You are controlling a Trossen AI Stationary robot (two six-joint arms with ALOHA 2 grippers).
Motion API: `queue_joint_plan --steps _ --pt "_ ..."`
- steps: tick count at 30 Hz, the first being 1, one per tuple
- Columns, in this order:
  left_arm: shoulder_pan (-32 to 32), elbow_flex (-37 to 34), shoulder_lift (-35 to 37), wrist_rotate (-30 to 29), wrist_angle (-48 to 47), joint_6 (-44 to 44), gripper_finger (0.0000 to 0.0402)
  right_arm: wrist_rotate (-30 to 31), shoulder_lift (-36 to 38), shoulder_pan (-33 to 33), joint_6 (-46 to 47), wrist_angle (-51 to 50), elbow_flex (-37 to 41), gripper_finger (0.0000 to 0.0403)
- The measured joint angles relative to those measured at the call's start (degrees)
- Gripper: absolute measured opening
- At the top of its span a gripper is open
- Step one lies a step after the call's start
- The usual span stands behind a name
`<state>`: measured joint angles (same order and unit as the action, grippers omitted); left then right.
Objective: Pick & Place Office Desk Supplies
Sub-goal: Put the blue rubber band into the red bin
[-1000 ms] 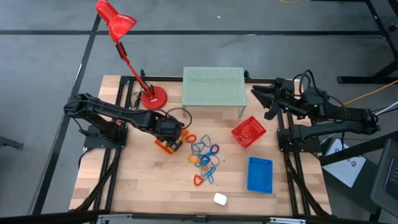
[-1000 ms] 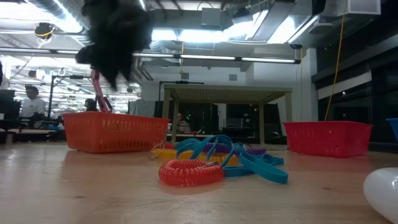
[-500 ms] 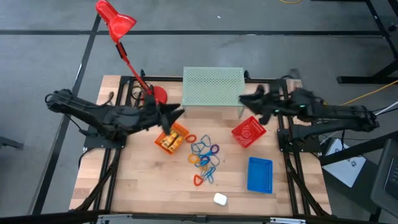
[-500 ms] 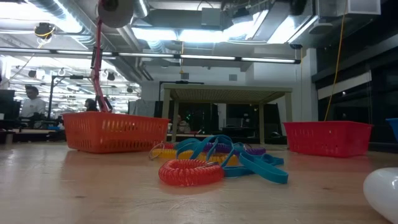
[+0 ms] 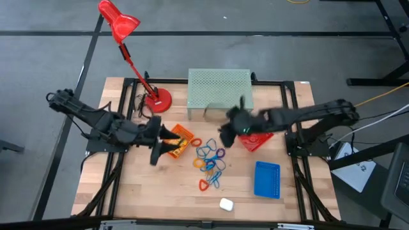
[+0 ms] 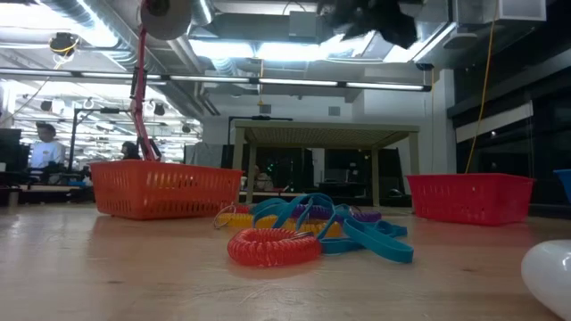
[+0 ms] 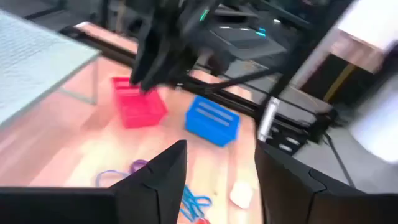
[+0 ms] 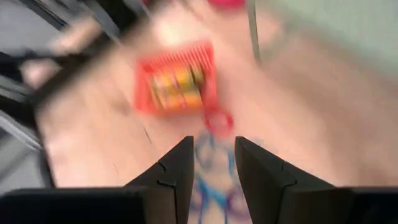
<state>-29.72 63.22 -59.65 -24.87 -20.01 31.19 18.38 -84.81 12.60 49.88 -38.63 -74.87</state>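
An orange mesh basket [image 5: 179,139] stands left of the table's middle with yellow tubes [image 8: 177,84] lying in it. Coloured loops [image 5: 211,160] lie heaped on the wood at the middle; a red coil [image 6: 274,247] sits nearest in the low view. A red basket [image 5: 259,139] and a blue basket [image 5: 267,179] stand on the right. My left gripper [image 5: 161,148] hovers open and empty beside the orange basket's near left side. My right gripper [image 5: 223,135] hangs open and empty above the table, between the loops and the red basket, slanting down toward the loops [image 8: 208,152].
A pale green mesh riser [image 5: 219,89] stands at the far middle, a red desk lamp [image 5: 156,99] at the far left. A white rounded object [image 5: 225,204] lies near the front edge. Bare wood shows at the near left. People sit in the room beyond [image 6: 45,147].
My left gripper has risen from the orange basket and turned, leaving the yellow tubes in the basket. My right gripper has swung from the far right edge toward the table's middle and tipped downward over the loops.
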Motion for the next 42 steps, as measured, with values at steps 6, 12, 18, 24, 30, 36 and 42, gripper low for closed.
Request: queue_joint_plan --steps 6,12,18,24,30,36,42 --pt "-4.4 -4.2 1.1 -1.0 5.4 -2.6 0.0184 1.2 -7.3 7.8 16.5 -7.4 0.5 0.0118" --pt "-3.9 -28.7 6.5 5.0 37.6 4.3 0.0184 0.6 -8.3 11.4 25.6 -7.7 0.5 0.0118" --pt "-6.3 -50.5 7.9 -3.6 66.9 13.6 0.0182 -0.7 -8.1 12.1 27.6 -7.0 0.5 0.0118" --pt "-7.0 -51.8 8.3 -5.2 67.5 12.3 0.0164 -10.6 -13.7 9.3 27.4 -12.6 0.4 0.0119" --pt "-6.9 -51.8 8.3 -7.4 67.4 12.2 0.0149 -15.2 -21.5 7.5 25.0 -7.1 0.5 0.0131" --pt "-6.9 -51.8 8.3 -7.5 66.3 14.8 0.0148 -15.4 -24.2 6.6 25.9 -0.1 0.5 0.0134" --pt "-6.9 -51.8 8.3 -7.5 66.0 15.1 0.0148 -15.4 -24.5 6.5 27.1 -4.3 0.5 0.0135"
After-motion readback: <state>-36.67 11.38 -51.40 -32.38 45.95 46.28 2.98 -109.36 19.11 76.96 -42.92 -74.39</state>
